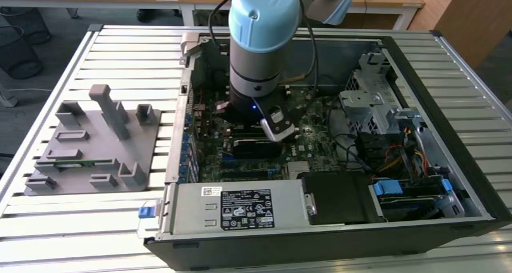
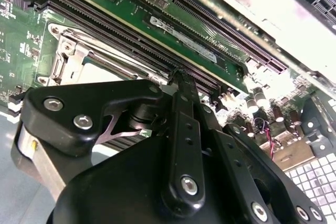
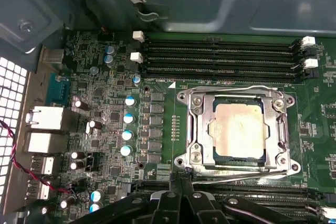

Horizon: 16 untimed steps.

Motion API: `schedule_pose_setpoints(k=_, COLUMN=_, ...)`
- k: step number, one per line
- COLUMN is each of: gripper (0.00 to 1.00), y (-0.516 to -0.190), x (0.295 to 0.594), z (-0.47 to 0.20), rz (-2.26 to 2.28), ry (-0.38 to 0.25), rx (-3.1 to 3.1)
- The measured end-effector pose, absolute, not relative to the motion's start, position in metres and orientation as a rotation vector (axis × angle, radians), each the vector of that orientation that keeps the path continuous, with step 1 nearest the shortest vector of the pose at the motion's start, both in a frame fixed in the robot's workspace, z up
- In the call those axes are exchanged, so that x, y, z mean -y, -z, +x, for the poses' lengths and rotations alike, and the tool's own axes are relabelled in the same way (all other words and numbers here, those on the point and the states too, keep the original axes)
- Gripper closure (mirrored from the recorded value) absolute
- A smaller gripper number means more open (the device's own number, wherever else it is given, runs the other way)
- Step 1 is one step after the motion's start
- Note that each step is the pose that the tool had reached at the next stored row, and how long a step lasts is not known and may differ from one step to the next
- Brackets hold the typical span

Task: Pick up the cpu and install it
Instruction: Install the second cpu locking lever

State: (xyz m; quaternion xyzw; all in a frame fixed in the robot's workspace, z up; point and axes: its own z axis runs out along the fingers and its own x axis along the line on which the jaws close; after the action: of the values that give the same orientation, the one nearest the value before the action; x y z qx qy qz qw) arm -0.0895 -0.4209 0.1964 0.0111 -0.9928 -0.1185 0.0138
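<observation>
Within the metal socket (image 3: 237, 129) on the motherboard (image 3: 157, 129), the cpu (image 3: 239, 130) lies flat, its pale metal top showing through the opening of the socket's silver frame; a thin wire lever (image 3: 236, 167) runs along the frame's edge nearest the gripper. Taking the cpu as the dial centre in the first wrist view, four dark memory slots (image 3: 220, 59) with white end clips run across at twelve o'clock, a column of small blue-topped capacitors (image 3: 127, 124) stands at nine o'clock, and further slots (image 3: 252, 190) lie at six o'clock. The gripper (image 3: 181, 182) sits at roughly seven o'clock of the cpu, its black fingers drawn together into one narrow tip that holds nothing; the tip is close beside the socket's corner, and whether it touches the board cannot be told. In the second wrist view the gripper (image 2: 181, 77) shows the same closed state, its joined fingers pointing at the memory slots (image 2: 157, 35), with part of the socket (image 2: 79, 61) behind its linkage. In the exterior view the arm (image 1: 260, 39) reaches straight down into the open computer case (image 1: 336, 225), which lies on a slatted table (image 1: 120, 45). A grey fixture tray (image 1: 92, 144) rests on the table close beside the case, at nine o'clock of it.
</observation>
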Motion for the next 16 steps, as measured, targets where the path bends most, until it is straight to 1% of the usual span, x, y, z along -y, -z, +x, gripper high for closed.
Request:
schedule_pose_setpoints(k=5, gripper=0.89, y=-0.1929, x=0.4209, z=-0.0895, rz=0.035, ry=0.404, rx=3.088)
schedule_pose_setpoints(k=16, gripper=0.89, y=-0.1923, x=0.4208, z=-0.0895, rz=0.035, ry=0.427, rx=3.085)
